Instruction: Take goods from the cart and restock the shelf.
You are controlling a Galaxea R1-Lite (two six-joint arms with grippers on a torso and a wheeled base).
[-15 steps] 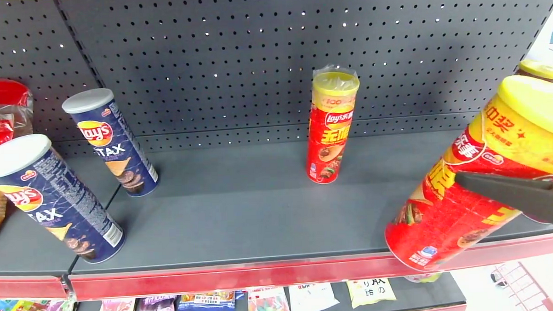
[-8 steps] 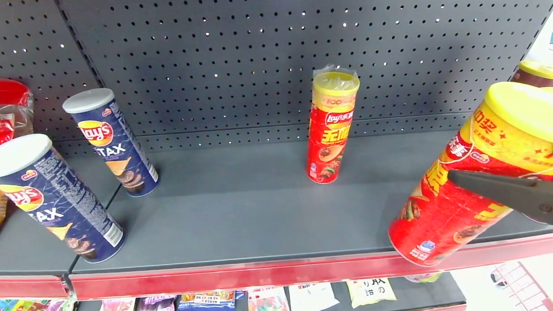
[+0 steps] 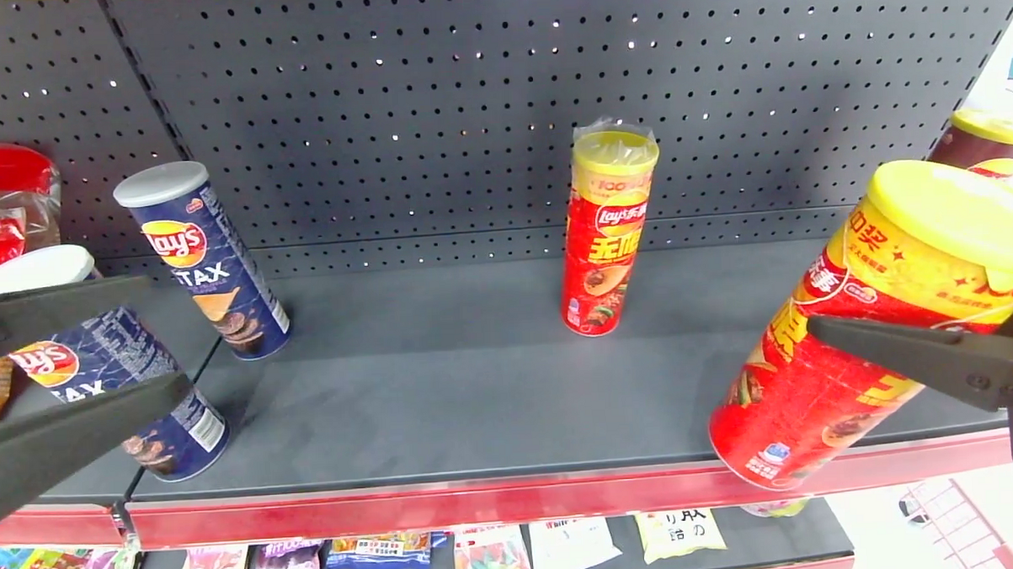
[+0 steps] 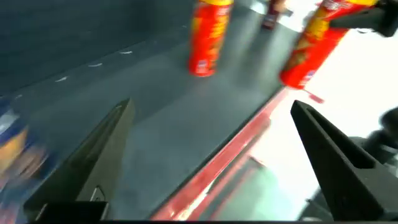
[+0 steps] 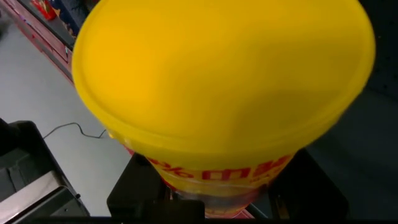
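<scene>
Shelf (image 3: pixel 477 403) depth matters: the red can (image 3: pixel 822 391) tilts over its front lip at the right, so the right gripper (image 3: pixel 896 342), clamped on it, should carry it inward and set it upright. The left gripper (image 3: pixel 167 334) has its fingers apart near the blue can (image 3: pixel 195 426).

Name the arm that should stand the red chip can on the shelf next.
Right. The right gripper is shut on the red chip can, which tilts over the front edge of the shelf. The left gripper is open and empty, far off by the blue chip can.
</scene>
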